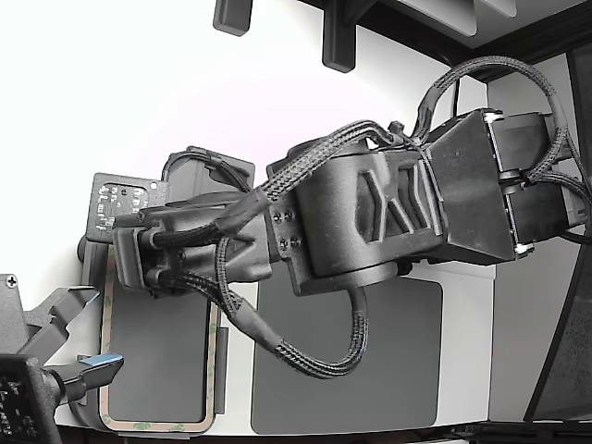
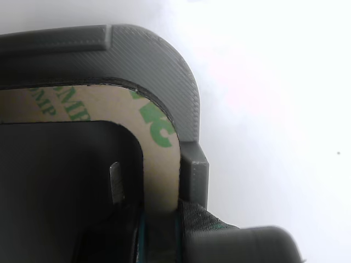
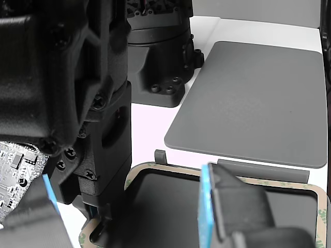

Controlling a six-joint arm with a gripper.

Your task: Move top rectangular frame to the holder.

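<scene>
— So, where's the top rectangular frame (image 2: 159, 164)?

— Lying inside the holder (image 2: 164, 66), its tan border tucked against the raised tabs; placing looks nearly done.

— And the tool (image 3: 103, 219)?

— Low at the frame's corner. Whether it's gripping or released, I cannot tell. Letting go and lifting clear seem left. The dark grey mat (image 3: 258, 98) sits beside, on the bench (image 1: 139, 102).

Gripper (image 2: 159, 230) tips and jaw gap hidden behind dark housing.

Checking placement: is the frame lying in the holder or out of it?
In: the frame lies flat inside the holder, its rim and tab hugging the corner.
</scene>
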